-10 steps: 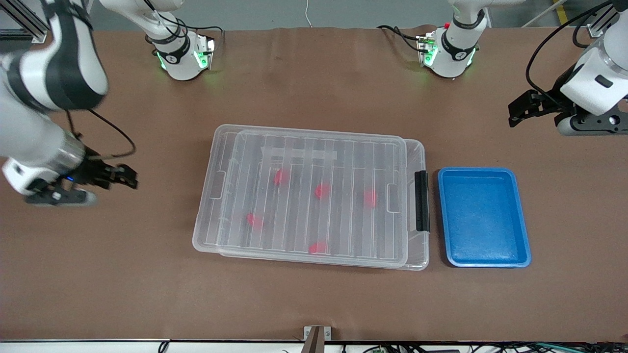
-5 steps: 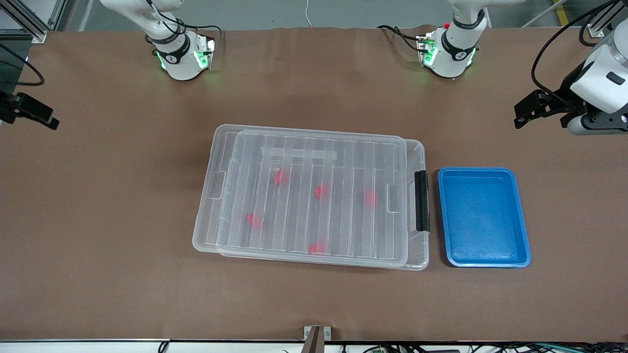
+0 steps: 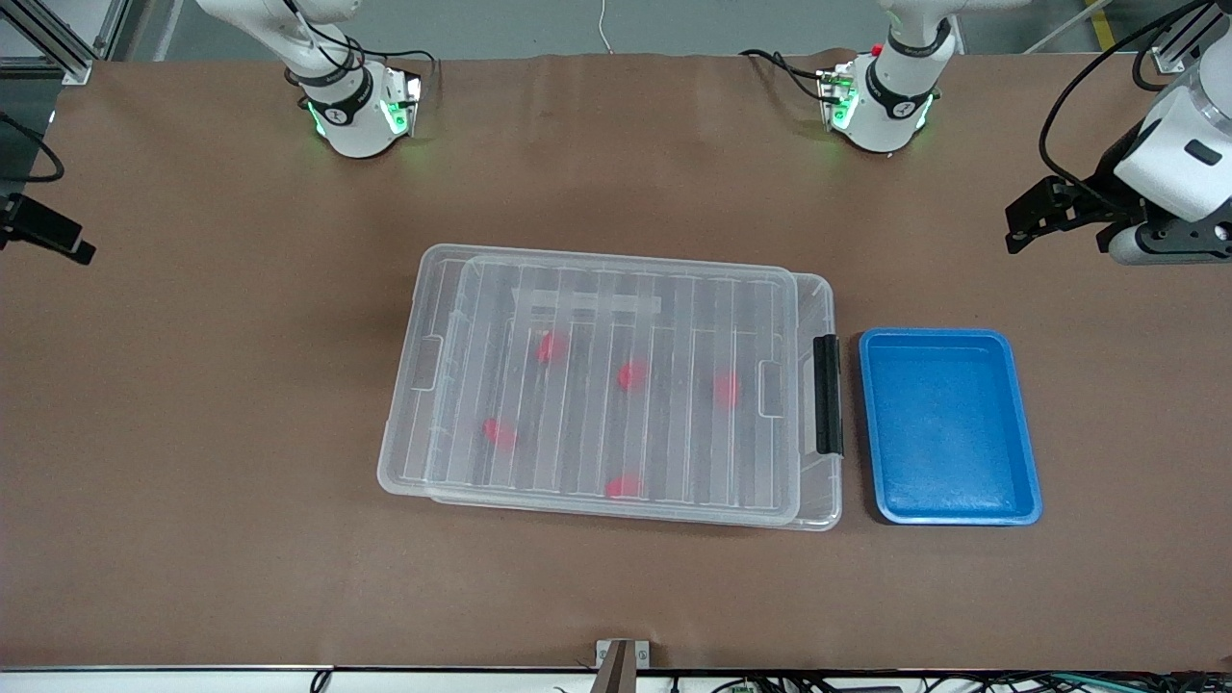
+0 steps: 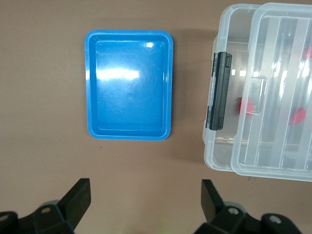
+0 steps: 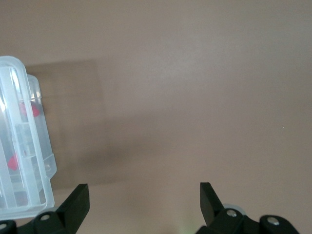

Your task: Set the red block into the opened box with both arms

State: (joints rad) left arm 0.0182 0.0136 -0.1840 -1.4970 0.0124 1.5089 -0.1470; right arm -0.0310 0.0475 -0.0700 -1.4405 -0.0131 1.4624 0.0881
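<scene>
The box (image 3: 404, 385) is a clear bin in the middle of the table, with its ribbed lid (image 3: 674, 433) lying on top and a black latch (image 3: 827, 395) on the end toward the left arm. Several red blocks lie inside, blurred through the lid, among them one red block (image 3: 630, 375) near the middle and a second (image 3: 498, 431). My left gripper (image 3: 1035, 217) hangs open and empty over bare table at the left arm's end; its wrist view shows the box (image 4: 222, 151) and a red block (image 4: 246, 105). My right gripper (image 3: 58, 241), open and empty, hangs at the right arm's end.
An empty blue tray (image 3: 948, 426) sits beside the box's latch end, toward the left arm's end of the table. Both arm bases (image 3: 356, 115) (image 3: 881, 111) stand along the edge farthest from the front camera. Brown tabletop surrounds the box.
My right arm has pulled away from the table beside the box, out to the right arm's end. The left gripper has barely shifted. Box, lid and blocks are unmoved.
</scene>
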